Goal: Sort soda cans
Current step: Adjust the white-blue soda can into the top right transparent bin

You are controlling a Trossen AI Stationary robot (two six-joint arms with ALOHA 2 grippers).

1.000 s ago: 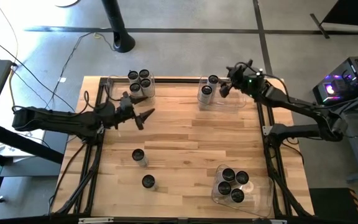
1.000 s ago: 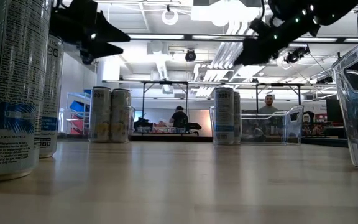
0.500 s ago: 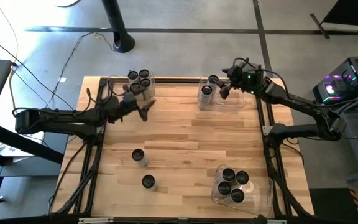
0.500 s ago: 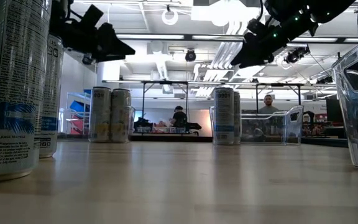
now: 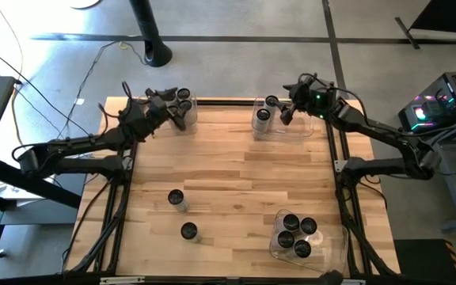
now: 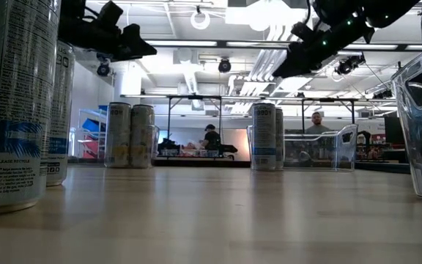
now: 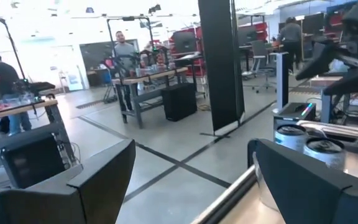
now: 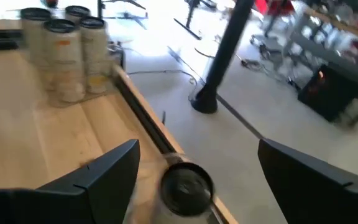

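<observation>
On the wooden tabletop [image 5: 236, 170] the soda cans stand in several groups. Four cans [image 5: 179, 101] cluster at the far left corner inside a clear bin [image 5: 137, 107], and two cans [image 5: 264, 112] stand at the left end of a second clear bin [image 5: 303, 131] along the far edge. Two single cans stand in the open on the near left — one [image 5: 176, 198] toward the middle, the other [image 5: 188, 230] nearer the front edge. Four more cans [image 5: 295, 233] sit in a third clear bin [image 5: 279, 252] at the near right.

The left tool [image 5: 167, 107] hangs above the far left corner, just beside the four-can cluster; its fingers [image 7: 98, 180] are spread apart and hold nothing. The right tool [image 5: 289, 101] hovers over the far edge, just right of the pair of cans — its fingers [image 8: 104, 171] are also spread wide and empty, with one can top [image 8: 186, 185] showing between them below. In the low view both tools sit well above the tabletop.
</observation>
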